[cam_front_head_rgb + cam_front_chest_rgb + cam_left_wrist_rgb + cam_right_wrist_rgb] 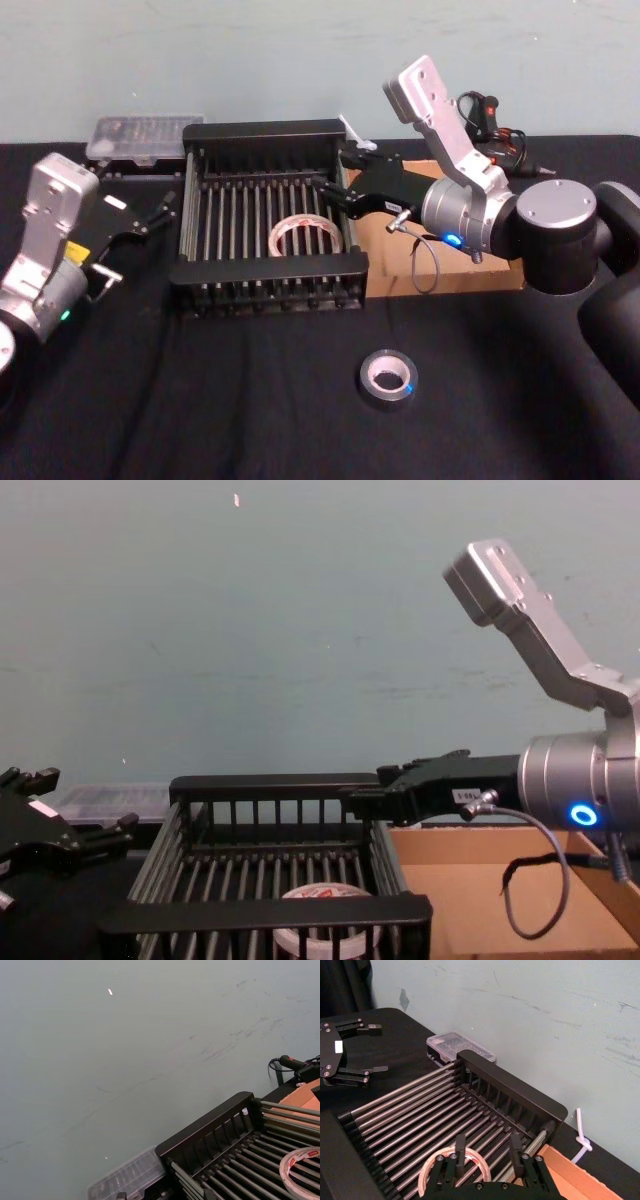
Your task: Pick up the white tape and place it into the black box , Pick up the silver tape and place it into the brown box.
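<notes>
The white tape (305,237) with red markings lies flat on the bars inside the black box (265,270), towards its right end. My right gripper (328,195) hovers just above the roll, open, with nothing between its fingers. In the right wrist view the gripper (487,1140) has its two fingers apart over the white tape (426,1176). The silver tape (388,376) lies on the black cloth in front of the brown box (470,275), which my right arm partly hides. My left gripper (140,240) rests open at the table's left.
A clear plastic case (135,138) sits behind the black box at the back left. Cables and a small tool (490,120) lie behind the brown box. A grey wall closes the back.
</notes>
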